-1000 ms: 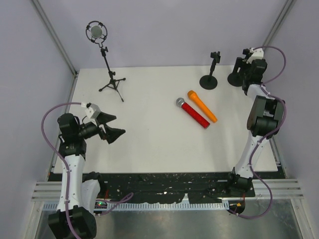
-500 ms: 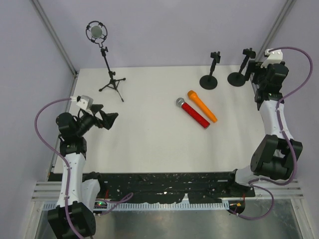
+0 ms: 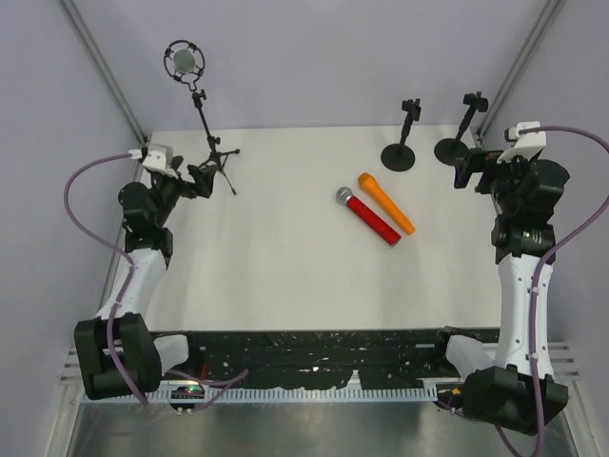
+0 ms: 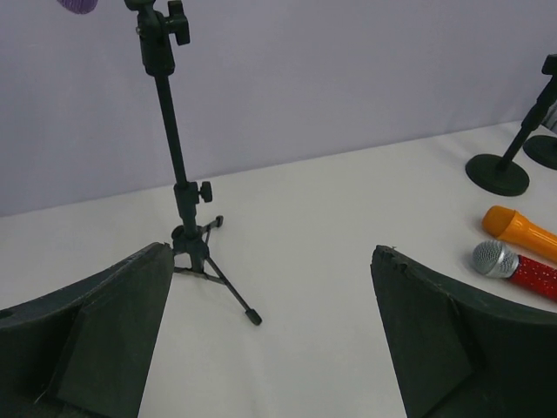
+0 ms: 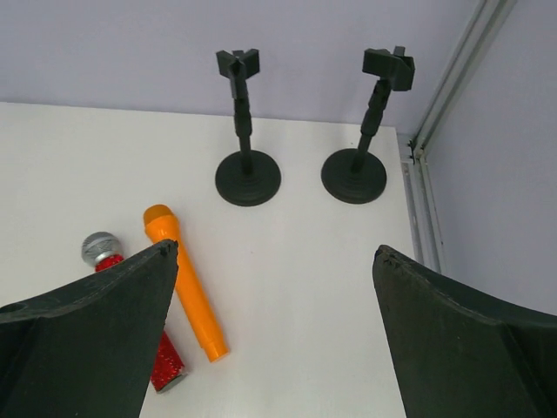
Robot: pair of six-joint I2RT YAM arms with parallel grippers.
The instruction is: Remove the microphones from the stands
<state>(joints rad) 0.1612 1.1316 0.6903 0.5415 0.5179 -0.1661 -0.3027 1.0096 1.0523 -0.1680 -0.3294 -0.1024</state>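
Observation:
A microphone in a round shock mount (image 3: 183, 62) sits on top of a black tripod stand (image 3: 209, 143) at the table's far left. My left gripper (image 3: 200, 175) is open and empty, raised and just left of the tripod's feet. In the left wrist view the stand's pole (image 4: 174, 157) rises ahead between the open fingers, left of my left gripper (image 4: 270, 252); the microphone is cut off at the top. My right gripper (image 3: 468, 171) is open and empty at the far right; it also shows in the right wrist view (image 5: 275, 249).
A red microphone (image 3: 371, 217) and an orange microphone (image 3: 386, 203) lie side by side mid-table. Two empty round-base stands (image 3: 399, 152) (image 3: 453, 145) stand at the far right, ahead of my right gripper. A metal frame post (image 3: 105, 71) runs behind the tripod.
My left arm swung away from me and up to the tripod stand's feet. My right arm pulled back from the round-base stands toward the right edge. Both grippers stayed open.

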